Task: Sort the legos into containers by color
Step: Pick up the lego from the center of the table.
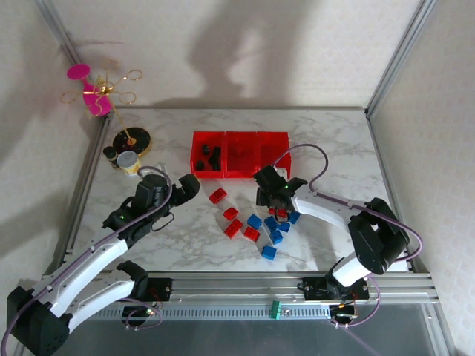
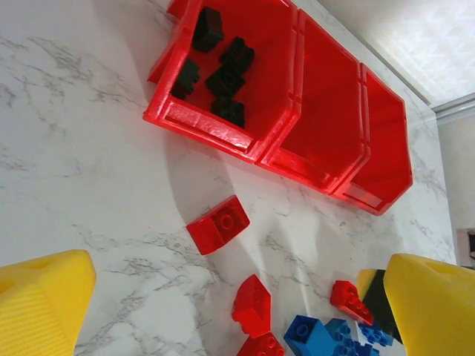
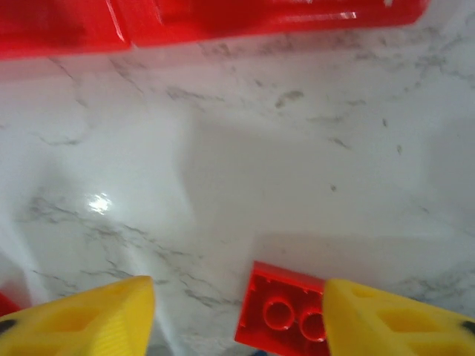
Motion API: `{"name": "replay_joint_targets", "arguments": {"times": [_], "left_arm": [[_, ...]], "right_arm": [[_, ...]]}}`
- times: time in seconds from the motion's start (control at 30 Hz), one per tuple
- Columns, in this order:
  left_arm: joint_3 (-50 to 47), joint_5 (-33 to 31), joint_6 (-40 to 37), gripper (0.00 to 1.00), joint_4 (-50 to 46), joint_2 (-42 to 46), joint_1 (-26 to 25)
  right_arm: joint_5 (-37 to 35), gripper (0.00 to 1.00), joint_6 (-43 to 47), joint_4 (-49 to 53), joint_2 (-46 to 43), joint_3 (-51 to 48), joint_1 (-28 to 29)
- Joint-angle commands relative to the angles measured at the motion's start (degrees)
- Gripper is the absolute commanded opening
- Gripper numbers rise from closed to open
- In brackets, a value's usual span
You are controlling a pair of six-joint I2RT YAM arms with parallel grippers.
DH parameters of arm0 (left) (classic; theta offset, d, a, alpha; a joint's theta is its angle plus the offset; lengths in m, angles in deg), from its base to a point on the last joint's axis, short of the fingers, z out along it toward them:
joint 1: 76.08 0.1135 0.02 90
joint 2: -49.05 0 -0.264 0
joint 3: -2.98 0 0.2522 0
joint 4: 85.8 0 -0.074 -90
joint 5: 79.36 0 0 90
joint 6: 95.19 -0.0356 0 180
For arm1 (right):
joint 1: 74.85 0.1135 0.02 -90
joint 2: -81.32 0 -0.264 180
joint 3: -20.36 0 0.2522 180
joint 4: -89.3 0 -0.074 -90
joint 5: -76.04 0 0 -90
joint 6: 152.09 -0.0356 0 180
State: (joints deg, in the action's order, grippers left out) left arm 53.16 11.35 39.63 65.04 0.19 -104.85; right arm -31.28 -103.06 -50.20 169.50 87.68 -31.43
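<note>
A: Where's the small red plastic brick [image 3: 286, 311]?

B: Flat on the marble table [image 3: 297, 148], between the right gripper's [image 3: 237, 291] parted yellow fingers, crowding one of them. Centre it first, or it'll twist.

A: Then?

B: The row of red translucent bins [image 1: 237, 175]. Black bricks [image 2: 223, 78] hold the left one, so choose another. The left gripper [image 2: 241, 267] hangs wide and empty.

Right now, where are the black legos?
In the top view the black legos lie in the leftmost compartment of the red containers, at the far middle of the table, beyond the left gripper.
</note>
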Motion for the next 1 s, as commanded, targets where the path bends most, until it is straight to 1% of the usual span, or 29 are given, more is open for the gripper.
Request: {"name": "replay_joint_targets", "arguments": {"times": [0.0, 0.1, 0.17, 0.4, 0.73, 0.97], "left_arm": [[-0.8, 1.0, -0.8, 1.0, 1.1, -0.4, -1.1], [-0.7, 0.7, -0.7, 1.0, 1.2, -0.9, -2.1], [-0.5, 0.6, -0.9, 1.0, 1.2, -1.3, -2.6], [-0.5, -0.4, -1.2, 1.0, 0.9, -2.0, -3.7], [-0.3, -1.1, -1.8, 1.0, 0.3, -2.2, -4.2], [-0.4, -1.7, -2.3, 1.0, -0.2, -1.6, -4.2]], "right_arm": [[-0.6, 0.69, -3.0, 2.2, -1.5, -2.1, -0.1], [-2.0, 0.73, -4.0, 1.5, -2.3, -3.9, -0.5], [-1.5, 0.76, -3.9, 1.2, -1.8, -4.2, -1.0], [-2.0, 0.82, -5.2, 1.4, -1.1, -5.0, -1.4], [-3.2, 0.86, -5.4, 4.4, 3.0, -1.8, -0.9], [-3.7, 0.86, -5.7, 7.7, 7.2, 2.2, 0.1]]}}
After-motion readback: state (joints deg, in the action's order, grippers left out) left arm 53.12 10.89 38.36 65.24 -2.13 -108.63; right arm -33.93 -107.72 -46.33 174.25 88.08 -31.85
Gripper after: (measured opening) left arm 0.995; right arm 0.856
